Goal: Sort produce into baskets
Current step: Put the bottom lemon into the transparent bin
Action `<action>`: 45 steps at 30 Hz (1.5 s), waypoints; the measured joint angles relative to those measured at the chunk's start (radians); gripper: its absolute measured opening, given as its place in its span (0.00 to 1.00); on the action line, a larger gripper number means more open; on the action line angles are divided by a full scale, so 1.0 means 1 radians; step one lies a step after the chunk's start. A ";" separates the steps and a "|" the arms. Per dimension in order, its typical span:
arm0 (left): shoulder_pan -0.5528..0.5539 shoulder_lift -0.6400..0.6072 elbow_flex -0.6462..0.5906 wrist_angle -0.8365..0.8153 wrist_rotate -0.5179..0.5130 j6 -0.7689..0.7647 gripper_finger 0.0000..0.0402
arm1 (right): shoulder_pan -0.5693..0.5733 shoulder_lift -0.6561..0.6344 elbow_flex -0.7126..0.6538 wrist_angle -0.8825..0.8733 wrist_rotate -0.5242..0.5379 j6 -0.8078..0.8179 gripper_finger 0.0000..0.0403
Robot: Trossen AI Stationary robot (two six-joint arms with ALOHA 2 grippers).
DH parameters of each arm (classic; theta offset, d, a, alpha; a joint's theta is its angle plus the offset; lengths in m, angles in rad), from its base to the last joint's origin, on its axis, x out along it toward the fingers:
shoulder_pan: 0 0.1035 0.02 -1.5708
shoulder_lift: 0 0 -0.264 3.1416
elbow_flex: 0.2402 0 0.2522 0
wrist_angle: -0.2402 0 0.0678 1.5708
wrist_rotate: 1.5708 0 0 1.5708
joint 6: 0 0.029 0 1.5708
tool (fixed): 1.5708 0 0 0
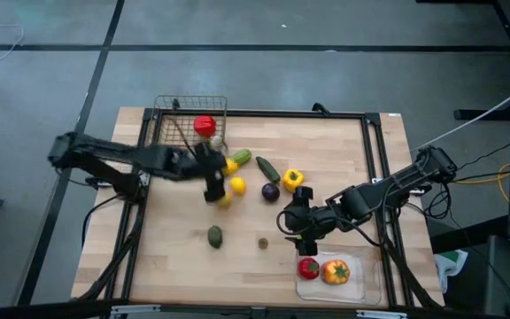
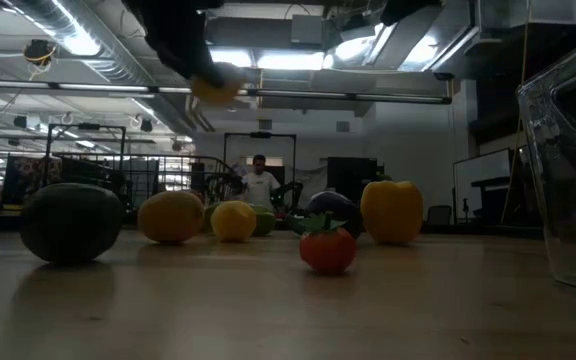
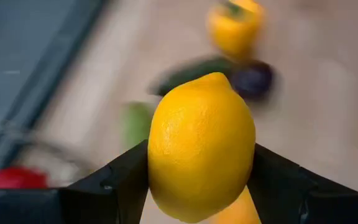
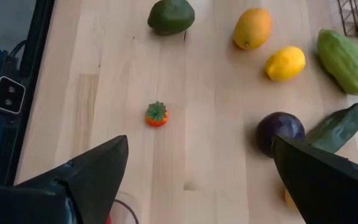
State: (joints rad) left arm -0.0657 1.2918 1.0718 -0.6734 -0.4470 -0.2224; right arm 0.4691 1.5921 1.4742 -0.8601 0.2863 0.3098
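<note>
A lemon [image 3: 201, 146] is held clamped between the fingers of the left gripper [image 1: 212, 188], lifted above the table near the wire basket [image 1: 168, 111]. One red fruit [image 1: 204, 126] lies in that basket, and two pieces in the clear tray [image 1: 365, 290]. The right gripper [image 4: 197, 180] is spread wide and empty beside the tray. Most produce is judged unsorted.

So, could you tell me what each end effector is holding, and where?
The left end effector grips a lemon by its sides; the right end effector is open, empty.
</note>
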 joint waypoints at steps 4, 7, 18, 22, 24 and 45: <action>0.151 -0.117 0.000 -0.006 -0.041 0.020 0.58 | 0.001 0.000 0.000 0.000 0.000 -0.002 0.97; 0.273 -0.165 0.000 -0.004 -0.042 0.000 0.58 | 0.001 0.000 0.000 0.000 0.000 -0.002 0.97; 0.566 -0.074 0.000 -0.004 0.050 -0.066 0.58 | 0.001 0.000 0.000 0.033 0.001 -0.002 0.97; 0.616 0.006 0.000 -0.005 0.126 -0.066 0.58 | 0.001 0.000 0.000 0.036 0.001 -0.002 0.97; 0.633 0.044 0.000 -0.005 0.137 -0.062 0.58 | 0.001 0.000 0.000 0.036 0.001 -0.002 0.97; 0.708 0.221 -0.001 0.005 0.222 -0.054 0.58 | 0.001 0.000 0.000 0.036 0.001 -0.002 0.97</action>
State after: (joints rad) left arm 0.6422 1.5132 1.0710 -0.6685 -0.2249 -0.2769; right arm 0.4706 1.5925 1.4738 -0.8242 0.2874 0.3077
